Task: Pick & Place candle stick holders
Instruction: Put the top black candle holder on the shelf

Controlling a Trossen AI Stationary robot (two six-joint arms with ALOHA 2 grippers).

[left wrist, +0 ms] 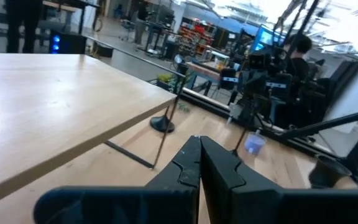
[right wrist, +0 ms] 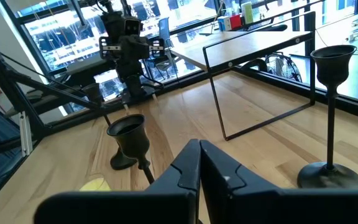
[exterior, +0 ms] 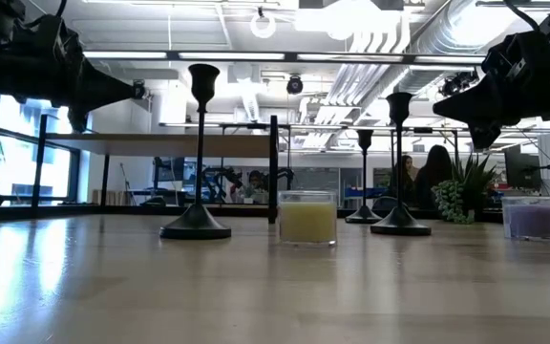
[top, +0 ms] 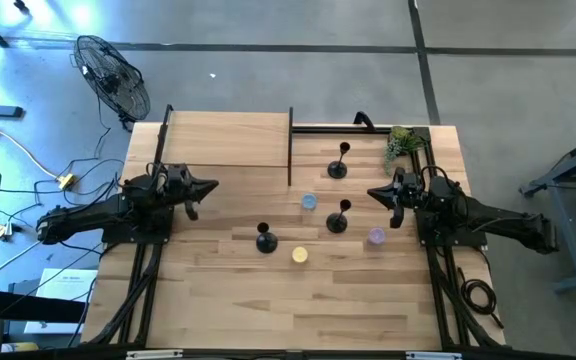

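Black round-based candle stick holders [top: 337, 215] untouched; right gripper [top: 373, 192] closed, empty (left gripper [top: 211, 186] likewise); open wide, grasp thin stem low.

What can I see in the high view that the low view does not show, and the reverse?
Only the high view shows the blue candle, the fan on the floor, and both arms whole, the left gripper and right gripper shut and empty.

Only the low view shows the room behind, with seated people.

Both show three black candle stick holders, the yellow candle, the purple candle and the plant.
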